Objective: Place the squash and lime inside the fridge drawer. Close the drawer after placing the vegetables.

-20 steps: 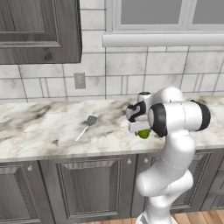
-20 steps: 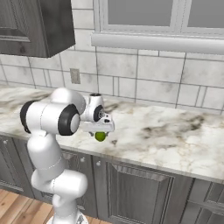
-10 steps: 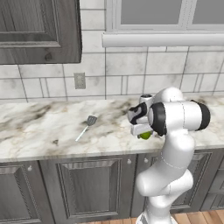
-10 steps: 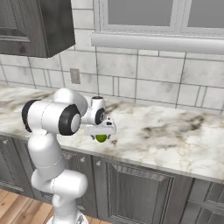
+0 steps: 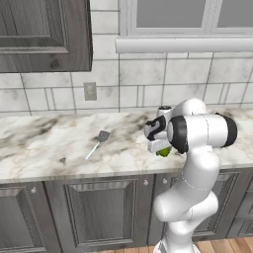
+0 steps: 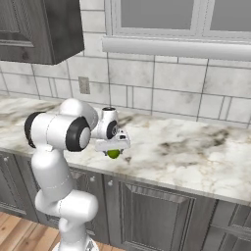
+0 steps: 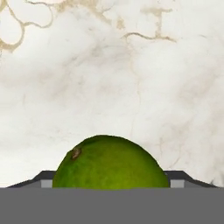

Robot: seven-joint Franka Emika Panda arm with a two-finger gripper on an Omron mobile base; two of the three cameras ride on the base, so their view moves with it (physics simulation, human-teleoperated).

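**Lime in the claw, fridge drawer yet to be reached**

The two-finger claw [image 6: 113, 148] is gripping the small smooth bright green lime [image 6: 113, 154], its jaws closed around the fruit as it rests on the white marble-veined tabletop [image 6: 196, 157]. In the hand view the lime [image 7: 110, 162] is sitting between the dark fingertips. The grasping step looks to be in hand. Next, the base is likely needing to drive toward the fridge drawer, keeping the grip firm.
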